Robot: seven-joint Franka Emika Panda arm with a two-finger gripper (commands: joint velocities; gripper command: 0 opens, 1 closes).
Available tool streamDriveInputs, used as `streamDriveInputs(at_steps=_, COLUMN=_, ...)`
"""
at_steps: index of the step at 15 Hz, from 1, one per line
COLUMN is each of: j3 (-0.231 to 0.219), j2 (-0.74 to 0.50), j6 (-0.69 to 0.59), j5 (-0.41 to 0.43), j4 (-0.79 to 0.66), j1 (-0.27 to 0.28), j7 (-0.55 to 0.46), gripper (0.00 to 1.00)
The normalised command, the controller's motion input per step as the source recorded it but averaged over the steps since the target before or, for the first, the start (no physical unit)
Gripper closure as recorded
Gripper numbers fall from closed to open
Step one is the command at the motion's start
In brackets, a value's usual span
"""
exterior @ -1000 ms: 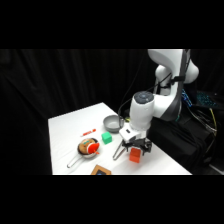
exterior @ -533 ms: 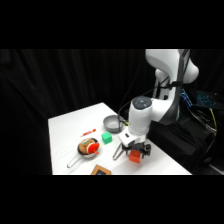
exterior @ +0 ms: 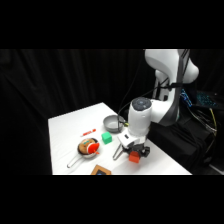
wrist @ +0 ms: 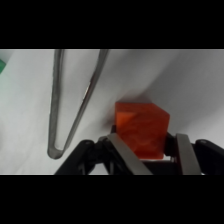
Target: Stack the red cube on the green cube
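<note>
Compared with a second ago, my gripper (exterior: 134, 155) sits slightly lower in the side view, its fingers (wrist: 123, 155) pinching the red cube (wrist: 141, 129) at lower centre. Metal tongs (wrist: 75, 100) lie just left of it in the wrist view. Up and to the left, the green cube (exterior: 106, 137) rests on the white table (exterior: 70, 127), near a grey bowl (exterior: 111, 123).

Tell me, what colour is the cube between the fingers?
Orange-red cube; clearest in the wrist view.

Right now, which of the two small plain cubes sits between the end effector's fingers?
The orange-red plain cube, between the fingers; the bright green plain cube sits apart near the grey bowl.
</note>
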Motion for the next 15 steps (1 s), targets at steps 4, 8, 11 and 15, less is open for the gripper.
streamDriveInputs(at_steps=4, j3=-0.086, j2=-0.16, j6=-0.05, j5=-0.078, j4=-0.05, j1=0.115, j7=0.17, gripper=0.71)
streamDriveInputs(at_steps=8, j3=-0.01, j2=-0.35, j6=-0.27, j5=0.026, j4=-0.1, j1=0.087, j7=0.16, gripper=0.72)
streamDriveInputs(at_steps=11, j3=0.055, j2=-0.37, j6=-0.41, j5=0.14, j4=-0.04, j1=0.01, j7=0.06, gripper=0.72)
streamDriveInputs(at_steps=15, j3=0.042, j2=-0.31, j6=-0.38, j5=0.173, j4=0.05, j1=-0.048, j7=-0.02, gripper=0.72)
